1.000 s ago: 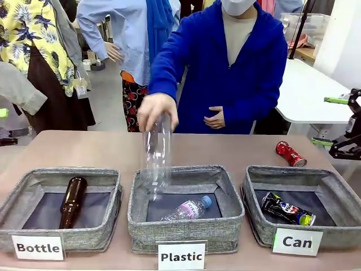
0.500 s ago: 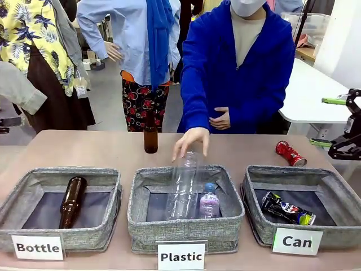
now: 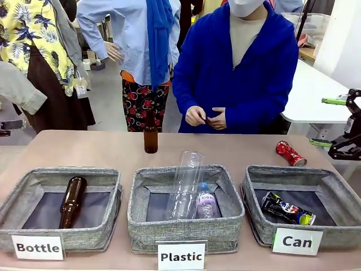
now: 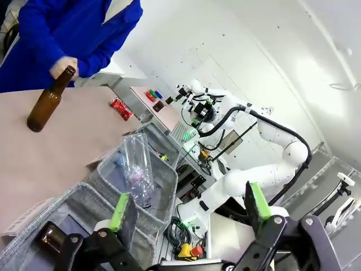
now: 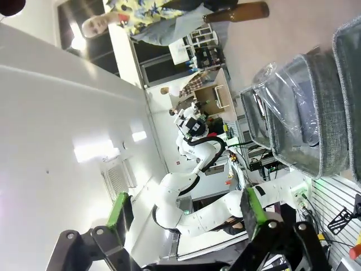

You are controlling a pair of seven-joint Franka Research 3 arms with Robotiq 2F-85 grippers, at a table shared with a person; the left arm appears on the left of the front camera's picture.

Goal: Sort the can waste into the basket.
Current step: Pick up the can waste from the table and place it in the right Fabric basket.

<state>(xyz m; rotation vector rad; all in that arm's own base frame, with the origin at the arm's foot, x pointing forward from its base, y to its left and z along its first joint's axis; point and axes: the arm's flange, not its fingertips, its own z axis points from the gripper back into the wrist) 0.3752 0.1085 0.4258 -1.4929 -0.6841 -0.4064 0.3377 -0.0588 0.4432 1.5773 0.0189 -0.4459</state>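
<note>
Three baskets (image 3: 84, 237) (image 3: 186, 228) (image 3: 338, 237), two cans (image 3: 290, 153) (image 3: 287, 209) (one red), two glass bottles (image 3: 72, 200) (image 3: 150, 139), two plastic bottles (image 3: 185, 183) (image 3: 206, 200)

Front view is coming through bright and even, light falling from overhead, only soft shadows lying on the table (image 3: 84, 149), focus holding sharp. Clear plastic bottle (image 3: 186, 180) is picking up small glints. Left wrist view: white wall (image 4: 237, 39) above the left gripper (image 4: 189, 202) is washing out, lines are bending at the edges, fingers (image 4: 119, 208) are looking slightly soft. Right wrist view: lamp patches (image 5: 93, 151) up-left of the right gripper (image 5: 185, 209) are glaring, edges are warping.
</note>
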